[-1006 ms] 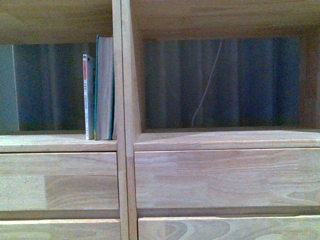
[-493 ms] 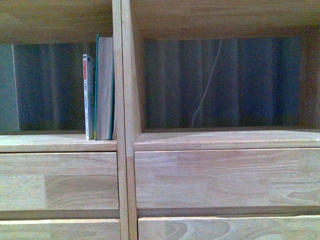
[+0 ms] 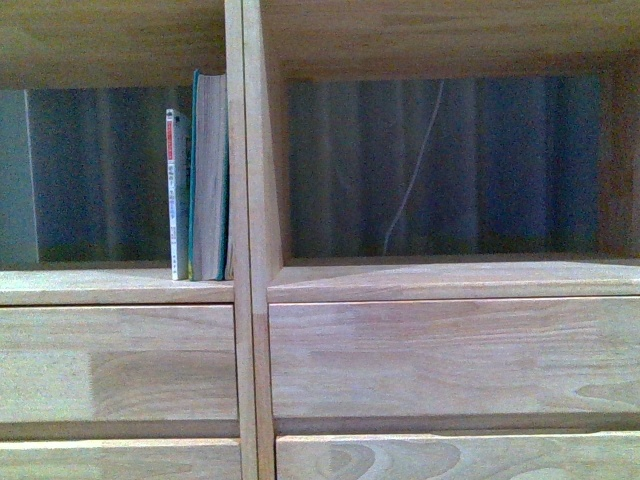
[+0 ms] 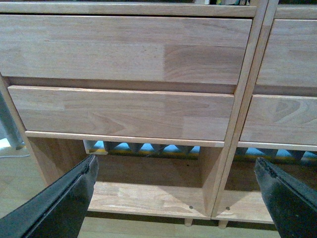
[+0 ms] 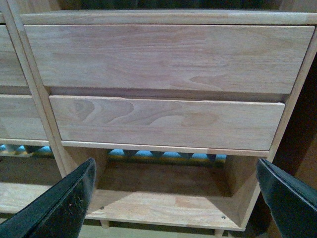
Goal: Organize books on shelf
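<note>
Light-wood shelf (image 3: 250, 290), two upright books (image 3: 200, 180)

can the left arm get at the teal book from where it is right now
Probably not without moving up first. The left claw is open and empty but faces the drawer fronts and the bottom compartment, well below the books. The teal book stands upright against the divider, beside the white paperback, with nothing in front.

Shelf (image 3: 250, 200) cut off on all sides; white paperback (image 3: 178, 195) spine lettering too small to read.
</note>
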You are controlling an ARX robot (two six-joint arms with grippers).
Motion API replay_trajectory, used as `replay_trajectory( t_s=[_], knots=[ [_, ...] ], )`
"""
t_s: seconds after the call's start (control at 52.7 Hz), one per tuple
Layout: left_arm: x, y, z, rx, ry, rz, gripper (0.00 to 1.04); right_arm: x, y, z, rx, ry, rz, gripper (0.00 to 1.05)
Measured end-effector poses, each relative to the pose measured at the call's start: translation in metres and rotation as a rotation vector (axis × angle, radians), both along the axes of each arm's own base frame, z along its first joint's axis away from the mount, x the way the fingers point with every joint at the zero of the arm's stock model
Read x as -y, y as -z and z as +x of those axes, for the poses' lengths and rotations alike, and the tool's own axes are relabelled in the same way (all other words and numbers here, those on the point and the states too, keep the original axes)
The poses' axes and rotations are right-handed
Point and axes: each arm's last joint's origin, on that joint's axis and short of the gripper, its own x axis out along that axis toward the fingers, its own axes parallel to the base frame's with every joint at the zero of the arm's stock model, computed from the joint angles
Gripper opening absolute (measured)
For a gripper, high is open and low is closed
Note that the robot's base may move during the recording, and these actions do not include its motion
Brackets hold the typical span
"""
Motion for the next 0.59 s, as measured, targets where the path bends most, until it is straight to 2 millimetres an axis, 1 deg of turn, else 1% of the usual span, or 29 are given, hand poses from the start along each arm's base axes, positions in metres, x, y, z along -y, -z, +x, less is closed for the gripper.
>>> replay_trajectory(
  t_s=[0.588],
  knots=[
    [0.0000,0.0000,0.0000,0.000,0.000,0.000,0.97,0.0000,0.0000,0.0000,0.000,0.000,0.000,0.98]
  ],
)
